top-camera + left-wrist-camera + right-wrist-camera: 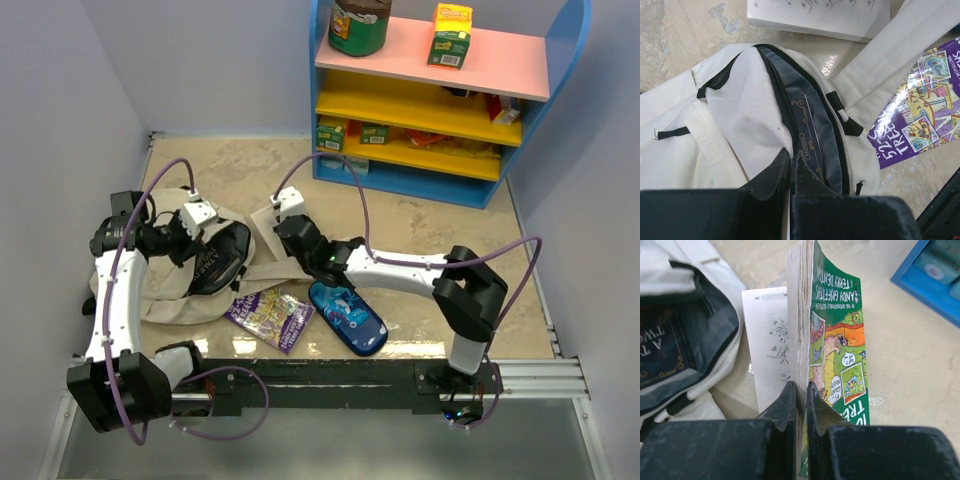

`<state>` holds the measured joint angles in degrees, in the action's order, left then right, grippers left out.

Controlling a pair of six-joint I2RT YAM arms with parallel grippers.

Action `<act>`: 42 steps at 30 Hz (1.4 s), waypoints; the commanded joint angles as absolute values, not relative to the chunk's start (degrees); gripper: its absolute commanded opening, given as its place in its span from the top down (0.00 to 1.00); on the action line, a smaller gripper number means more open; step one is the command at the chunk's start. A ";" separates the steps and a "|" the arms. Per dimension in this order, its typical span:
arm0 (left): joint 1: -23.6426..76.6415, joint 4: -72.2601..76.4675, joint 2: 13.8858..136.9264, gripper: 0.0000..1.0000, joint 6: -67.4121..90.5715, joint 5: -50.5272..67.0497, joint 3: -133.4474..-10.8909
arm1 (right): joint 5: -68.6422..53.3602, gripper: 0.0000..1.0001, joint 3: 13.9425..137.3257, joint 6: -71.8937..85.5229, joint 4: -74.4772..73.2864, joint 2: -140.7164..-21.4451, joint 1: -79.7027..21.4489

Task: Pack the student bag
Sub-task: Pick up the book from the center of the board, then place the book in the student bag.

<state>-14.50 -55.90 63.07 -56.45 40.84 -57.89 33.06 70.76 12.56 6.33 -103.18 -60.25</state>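
Your left gripper (791, 169) sat pinched on the soft canvas bag (747, 107), slumped open at the left of the marbled table (420, 220); your right gripper (801, 394) clamped a floppy green paperback (837, 340) by its edge.

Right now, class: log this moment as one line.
left gripper: shut on student bag rim | right gripper: shut on green book | dark book: inside bag | purple book: on table
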 commanded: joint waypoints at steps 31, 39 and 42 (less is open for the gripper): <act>-14.77 -38.59 58.63 1.00 -40.34 43.42 -57.57 | 16.09 1.00 73.84 7.72 2.71 -88.16 -67.06; -14.77 -43.50 59.06 1.00 -44.11 47.02 -58.97 | 9.76 1.00 71.01 9.49 7.73 -94.03 -68.03; -14.85 -46.92 59.41 1.00 -47.45 48.51 -59.76 | 9.32 1.00 73.65 8.18 7.73 -97.38 -68.29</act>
